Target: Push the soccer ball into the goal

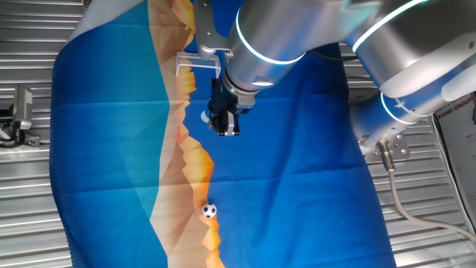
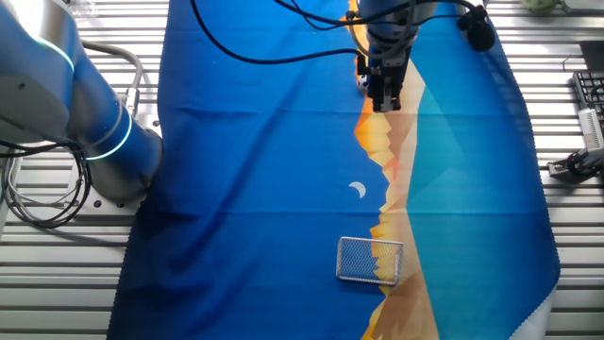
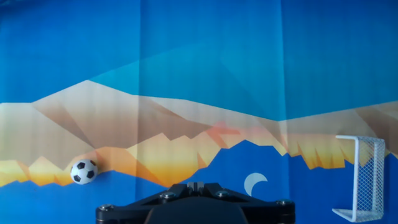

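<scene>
The soccer ball [image 1: 210,211], tiny and white with black patches, rests on the orange mountain print of the blue cloth; it shows at lower left in the hand view [image 3: 83,172]. The goal [image 2: 370,260], a pale mesh frame, stands on the cloth, at far right in the hand view [image 3: 364,177] and partly behind the arm in one fixed view [image 1: 197,63]. My gripper [image 1: 227,126] hangs above the cloth, apart from both ball and goal. Its fingers are pressed together and empty [image 3: 196,185]. In the other fixed view the gripper [image 2: 382,99] is at the top.
A flat white printed crescent moon [image 2: 358,190] lies on the cloth between ball and goal, also seen in the hand view [image 3: 254,183]. The cloth [image 1: 297,186] lies on a ribbed metal table [image 1: 30,208]. The robot base [image 2: 104,142] and cables stand beside the cloth.
</scene>
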Action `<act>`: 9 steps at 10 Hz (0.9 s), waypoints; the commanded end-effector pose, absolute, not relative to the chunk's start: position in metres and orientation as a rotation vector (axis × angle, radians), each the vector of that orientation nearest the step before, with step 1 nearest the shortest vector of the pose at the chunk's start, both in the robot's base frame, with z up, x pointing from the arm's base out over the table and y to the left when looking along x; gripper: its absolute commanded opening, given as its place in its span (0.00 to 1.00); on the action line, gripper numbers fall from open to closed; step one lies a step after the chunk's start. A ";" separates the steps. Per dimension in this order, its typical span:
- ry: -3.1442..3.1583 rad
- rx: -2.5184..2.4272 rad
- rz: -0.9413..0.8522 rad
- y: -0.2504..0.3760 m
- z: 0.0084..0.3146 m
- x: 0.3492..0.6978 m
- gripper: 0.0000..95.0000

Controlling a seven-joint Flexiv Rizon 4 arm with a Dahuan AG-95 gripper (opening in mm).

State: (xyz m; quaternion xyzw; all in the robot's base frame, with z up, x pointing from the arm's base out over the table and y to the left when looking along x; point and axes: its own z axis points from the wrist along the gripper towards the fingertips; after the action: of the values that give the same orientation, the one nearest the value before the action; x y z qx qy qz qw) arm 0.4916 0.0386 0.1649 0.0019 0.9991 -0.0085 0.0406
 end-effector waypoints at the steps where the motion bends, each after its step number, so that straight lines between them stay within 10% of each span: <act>1: 3.066 0.010 -0.026 0.039 0.164 0.492 0.00; 9: 3.055 0.028 -0.037 0.041 0.146 0.497 0.00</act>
State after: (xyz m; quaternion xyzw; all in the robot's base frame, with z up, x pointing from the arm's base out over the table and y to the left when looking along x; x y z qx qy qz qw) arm 0.4986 0.0414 0.1417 0.0091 0.9989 -0.0134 0.0436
